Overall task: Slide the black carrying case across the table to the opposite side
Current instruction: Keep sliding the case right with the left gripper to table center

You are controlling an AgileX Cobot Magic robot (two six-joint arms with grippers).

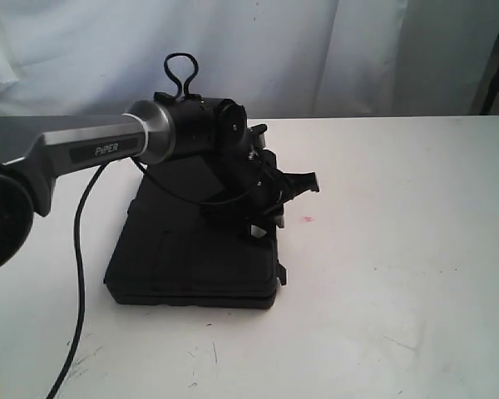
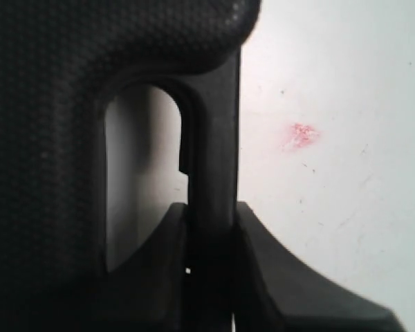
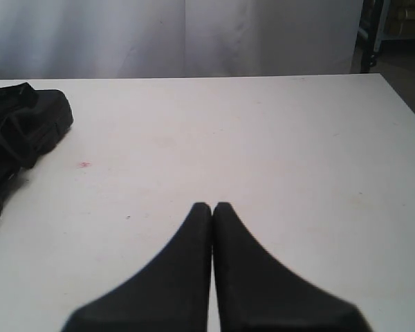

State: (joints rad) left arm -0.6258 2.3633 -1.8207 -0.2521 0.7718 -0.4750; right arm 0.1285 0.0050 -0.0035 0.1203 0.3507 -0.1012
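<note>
Counter (image 1: 399, 266): white, scuffed.
Case (image 1: 191, 258): lies flat, left of the counter's middle, handle slot facing the right edge.
Left claw (image 2: 211, 266): clamped across the handle bar.
Right claw (image 3: 212, 207): fingers pressed together, empty, well apart from the case.
Red dot (image 1: 308, 219): near the handle.

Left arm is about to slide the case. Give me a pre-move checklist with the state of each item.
1. Left gripper on the case: its fingers sit on either side of the handle bar. Ok.
2. Clamp firm enough not to slip: cannot tell.
3. Case lying flat on the table: ok.
4. Table on the slide side: the exterior view shows only a red mark beside the case. Ok.
5. Right gripper: shut, empty, apart from the case. Ok.
6. Left arm's cable: hangs down beside the case. Snag risk: cannot tell.
</note>
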